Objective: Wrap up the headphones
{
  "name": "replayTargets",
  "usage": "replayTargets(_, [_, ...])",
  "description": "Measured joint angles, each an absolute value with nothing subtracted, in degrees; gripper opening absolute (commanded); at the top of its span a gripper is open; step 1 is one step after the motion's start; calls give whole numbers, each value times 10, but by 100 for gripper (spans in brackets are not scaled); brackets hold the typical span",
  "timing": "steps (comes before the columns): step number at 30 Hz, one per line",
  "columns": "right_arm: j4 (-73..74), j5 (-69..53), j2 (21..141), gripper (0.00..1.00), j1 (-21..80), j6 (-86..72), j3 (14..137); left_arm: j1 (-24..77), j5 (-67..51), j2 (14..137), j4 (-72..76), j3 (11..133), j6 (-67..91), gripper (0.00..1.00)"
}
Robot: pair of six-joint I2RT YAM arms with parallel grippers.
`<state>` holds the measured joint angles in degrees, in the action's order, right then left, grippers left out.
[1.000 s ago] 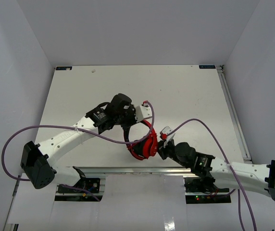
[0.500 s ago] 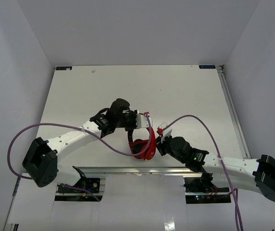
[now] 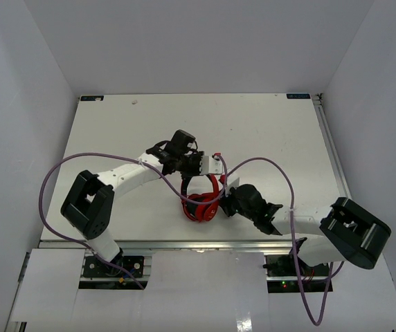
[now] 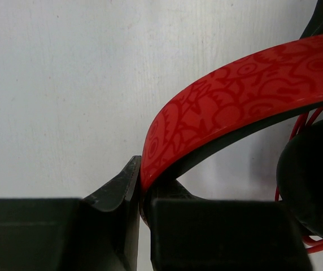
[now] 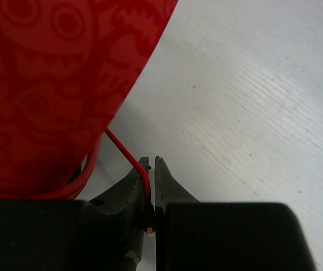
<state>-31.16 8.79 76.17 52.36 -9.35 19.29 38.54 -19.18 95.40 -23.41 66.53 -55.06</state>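
The red and black headphones (image 3: 203, 202) sit at the middle of the white table near its front edge, headband up. My left gripper (image 4: 142, 189) is shut on the patterned red headband (image 4: 235, 96). A black earcup pad (image 4: 314, 175) shows to its right, with loops of the thin red cable (image 4: 301, 121) against it. My right gripper (image 5: 152, 169) is shut on the end of the red cable (image 5: 129, 153), close beside the headband (image 5: 48, 84). From above, the left gripper (image 3: 214, 166) and right gripper (image 3: 230, 187) sit close together over the headphones.
Thick purple arm cables (image 3: 94, 158) arc over the table on both sides. The metal rail (image 3: 184, 243) runs along the front edge, just below the headphones. White walls enclose the table (image 3: 267, 131) on three sides.
Both arms have folded inward, elbows swinging toward the table's middle. The grippers have drawn closer together over the headphones, which shifted slightly left. Both grips are unchanged.
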Motion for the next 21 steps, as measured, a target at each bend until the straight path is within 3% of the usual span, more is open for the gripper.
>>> replayTargets(21, [-405,81,881,16,488,-174,224,387,-115,959,-214,652,-564,0])
